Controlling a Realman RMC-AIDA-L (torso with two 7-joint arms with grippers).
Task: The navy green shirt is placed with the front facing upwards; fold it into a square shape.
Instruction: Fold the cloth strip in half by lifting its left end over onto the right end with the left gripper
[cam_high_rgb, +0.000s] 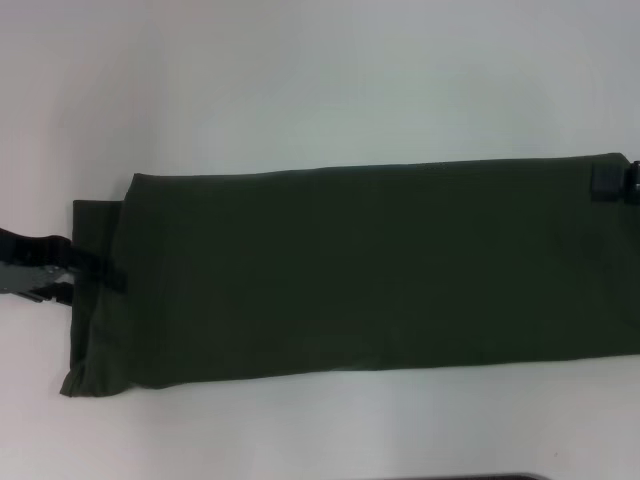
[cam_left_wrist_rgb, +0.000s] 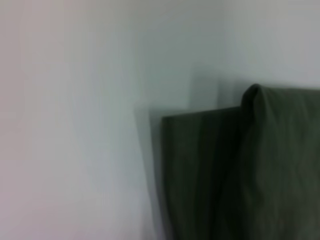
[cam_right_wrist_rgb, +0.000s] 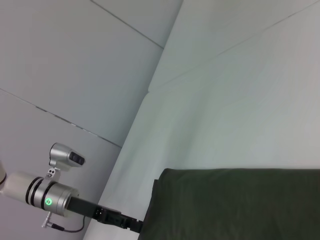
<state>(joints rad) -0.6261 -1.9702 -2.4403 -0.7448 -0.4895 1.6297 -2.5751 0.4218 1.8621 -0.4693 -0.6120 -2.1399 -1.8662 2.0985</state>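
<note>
Green shirt (cam_high_rgb: 360, 270), long axis left-right

No readable lettering anywhere on the navy green shirt (cam_high_rgb: 370, 270).

A plain white desk (cam_high_rgb: 300, 80) fills the scene, and beyond its far edge a pale grey floor (cam_right_wrist_rgb: 60, 60) shows thin seam lines.

Folded navy green shirt (cam_left_wrist_rgb: 250, 175) on table (cam_left_wrist_rgb: 75, 125)
</note>
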